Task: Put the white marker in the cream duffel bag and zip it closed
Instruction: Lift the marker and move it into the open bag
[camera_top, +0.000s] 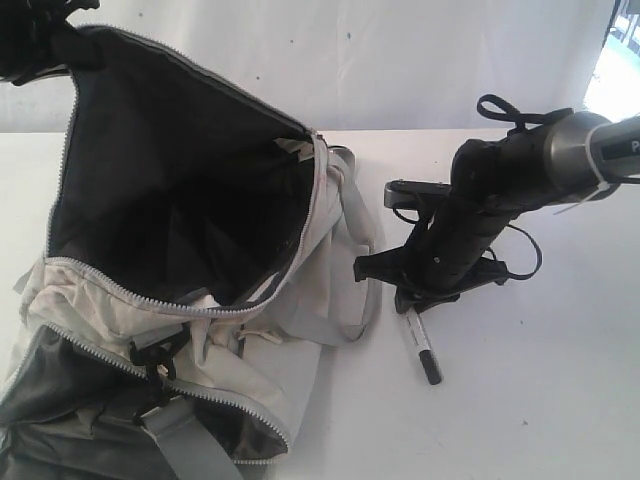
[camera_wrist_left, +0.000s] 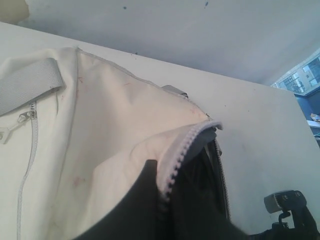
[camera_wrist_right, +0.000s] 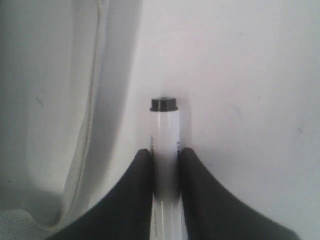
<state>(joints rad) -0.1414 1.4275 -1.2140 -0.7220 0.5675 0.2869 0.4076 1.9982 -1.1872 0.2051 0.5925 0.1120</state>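
One table (camera_top: 540, 400), one bag (camera_top: 290, 350), two grippers, one marker (camera_top: 421, 345).

The left gripper (camera_top: 45, 45) is at the bag's far corner. Its jaws are fully closed, pinching the bag's rim, and the mouth gapes wide there. The right gripper (camera_wrist_right: 165, 152) is down on the table just beside the bag, on the strap side. Its jaws are narrow, both fingers (camera_wrist_right: 137, 190) pressed against the marker's barrel, one on each side. The marker lies flat on the table under that gripper, outside the bag and close to its strap (camera_top: 350, 300), not touching it as far as can be told.

The table is flat, white and matte. The bag is soft, slumped cream fabric with faint reddish stains, dark grey lining (camera_top: 170, 180) inside, pale toothed zippers (camera_top: 130, 285) along the openings, a flat grey webbing strap, and a black buckle (camera_top: 150, 360) on the near side. The gripper fingers are smooth black and taper to rounded tips. The marker is a slim straight white cylinder with black at both ends and small dark print along the barrel.
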